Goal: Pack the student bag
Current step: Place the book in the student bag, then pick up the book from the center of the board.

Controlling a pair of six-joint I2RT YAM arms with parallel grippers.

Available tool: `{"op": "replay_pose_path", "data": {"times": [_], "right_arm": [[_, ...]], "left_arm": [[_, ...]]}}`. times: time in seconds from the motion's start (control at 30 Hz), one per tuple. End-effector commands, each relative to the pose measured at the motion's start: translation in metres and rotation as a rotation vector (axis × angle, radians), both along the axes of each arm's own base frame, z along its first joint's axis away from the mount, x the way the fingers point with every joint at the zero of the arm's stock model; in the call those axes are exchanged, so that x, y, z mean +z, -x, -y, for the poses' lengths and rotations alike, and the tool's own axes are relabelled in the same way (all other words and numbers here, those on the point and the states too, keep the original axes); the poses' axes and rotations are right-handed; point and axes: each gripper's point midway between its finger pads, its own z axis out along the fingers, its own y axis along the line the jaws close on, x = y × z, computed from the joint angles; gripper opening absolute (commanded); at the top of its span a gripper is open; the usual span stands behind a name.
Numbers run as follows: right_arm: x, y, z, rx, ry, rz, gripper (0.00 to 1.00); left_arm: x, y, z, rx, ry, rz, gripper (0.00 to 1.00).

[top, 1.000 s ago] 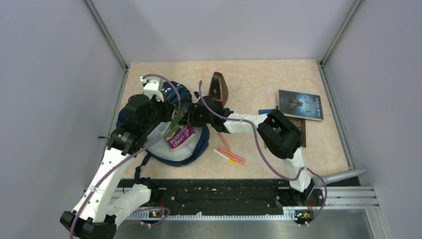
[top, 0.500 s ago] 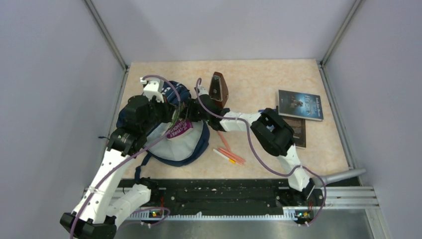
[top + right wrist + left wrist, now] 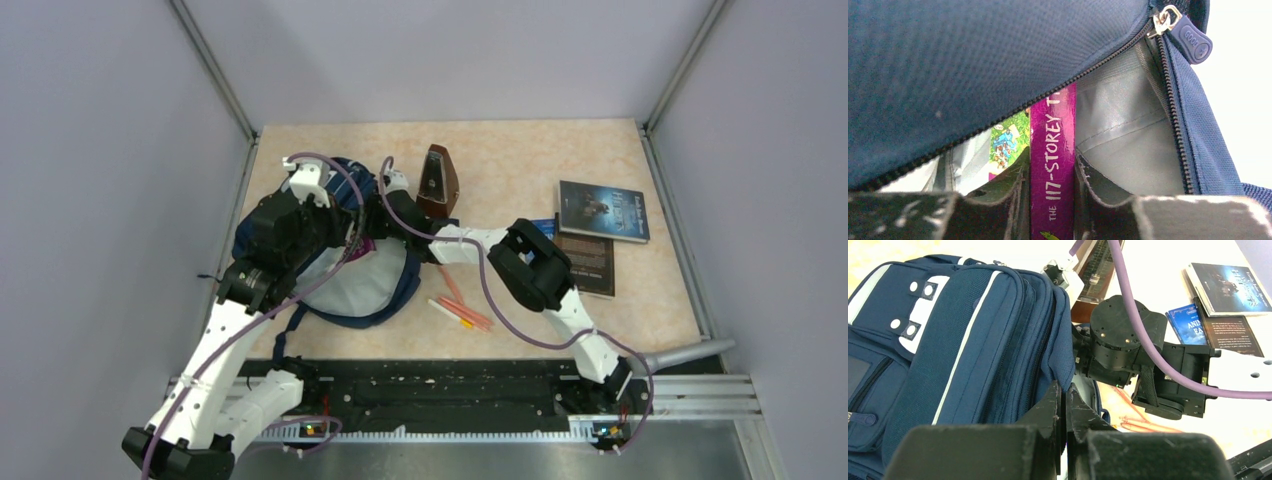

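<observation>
Tabletop [image 3: 520, 160] carries the student bag [image 3: 350, 288] at the left of the top view, its mouth turned toward the centre. My left hand [image 3: 1064, 392] is pressed together on the navy edge of that mouth, as best I can judge, lifting it. Inside, a purple book [image 3: 1053, 130] stands with its spine toward my right wrist camera, against the pale lining. My right hand [image 3: 1052, 167] pinches it, one finger on each side. I judge the book to be partway in. To do this well I would hold the flap high, push straight along the lining so no corner catches the zip teeth, and let go only once the book sits deep. The zip pull [image 3: 1190, 42] hangs at upper right, clear of the path.
</observation>
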Motion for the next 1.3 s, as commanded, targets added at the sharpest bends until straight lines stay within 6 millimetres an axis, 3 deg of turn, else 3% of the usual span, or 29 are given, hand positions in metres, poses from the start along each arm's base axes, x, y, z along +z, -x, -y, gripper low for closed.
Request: {"op": "replay_pose_path", "data": {"times": [0.0, 0.1, 0.2, 0.47, 0.67, 0.77, 0.9, 1.17, 1.27], "right_arm": [[0.061, -0.016, 0.008, -0.051, -0.018, 0.198, 0.30], [0.070, -0.012, 0.012, -0.031, 0.020, 0.239, 0.50], [0.076, -0.005, 0.020, -0.032, 0.038, 0.254, 0.59], [0.100, 0.022, 0.046, -0.011, 0.047, 0.279, 0.65], [0.098, 0.046, 0.093, -0.027, 0.148, 0.273, 0.65], [0.095, 0.054, 0.130, -0.058, 0.258, 0.279, 0.67], [0.074, 0.054, 0.195, -0.112, 0.433, 0.221, 0.70], [0.048, 0.030, 0.353, -0.398, 0.803, 0.096, 0.75], [0.046, 0.018, 0.393, -0.491, 0.964, 0.081, 0.79]], "left_arm": [[0.044, -0.007, -0.001, 0.014, 0.056, 0.163, 0.00], [0.042, -0.009, -0.006, 0.043, 0.046, 0.152, 0.00], [0.039, -0.010, -0.010, 0.062, 0.040, 0.145, 0.00], [0.038, -0.014, -0.021, 0.123, 0.025, 0.144, 0.00], [0.031, -0.019, -0.031, 0.184, 0.005, 0.120, 0.00], [0.027, -0.020, -0.032, 0.188, -0.003, 0.105, 0.00], [0.020, -0.020, -0.033, 0.195, -0.013, 0.091, 0.00], [0.015, -0.019, -0.031, 0.184, -0.011, 0.075, 0.00], [0.015, -0.019, -0.033, 0.192, -0.014, 0.077, 0.00]]}}
